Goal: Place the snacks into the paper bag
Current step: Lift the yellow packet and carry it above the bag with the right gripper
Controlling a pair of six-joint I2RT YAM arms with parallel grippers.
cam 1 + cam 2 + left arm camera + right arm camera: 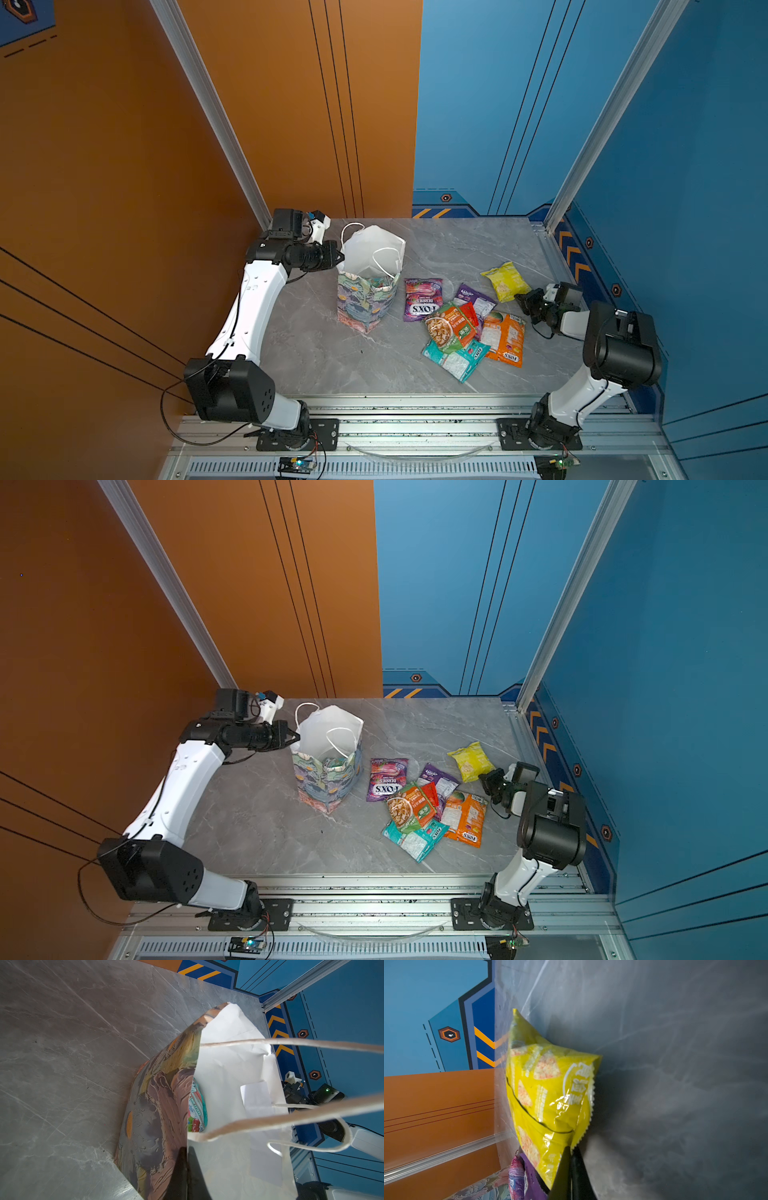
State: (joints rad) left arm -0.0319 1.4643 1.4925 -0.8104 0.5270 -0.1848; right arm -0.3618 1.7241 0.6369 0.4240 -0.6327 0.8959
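Note:
The paper bag [365,301] [326,783] stands upright at the table's back left, its white mouth open. My left gripper [340,255] [187,1167] is shut on the bag's left rim, one finger inside and one outside. A teal and red snack packet [197,1109] lies inside the bag. The yellow snack packet [505,280] [471,760] [550,1088] rests on the table at the right. My right gripper [519,298] [572,1149] is shut on its serrated edge. More snacks lie in a loose pile: purple FOX'S [422,299], green-orange [449,328], teal [457,359], orange [505,338].
A second purple packet [476,299] lies partly under the green-orange one. The bag's white cord handles [291,1043] cross the left wrist view. The grey marble table [353,365] ends at a metal rail in front. Orange and blue walls close in the back and sides.

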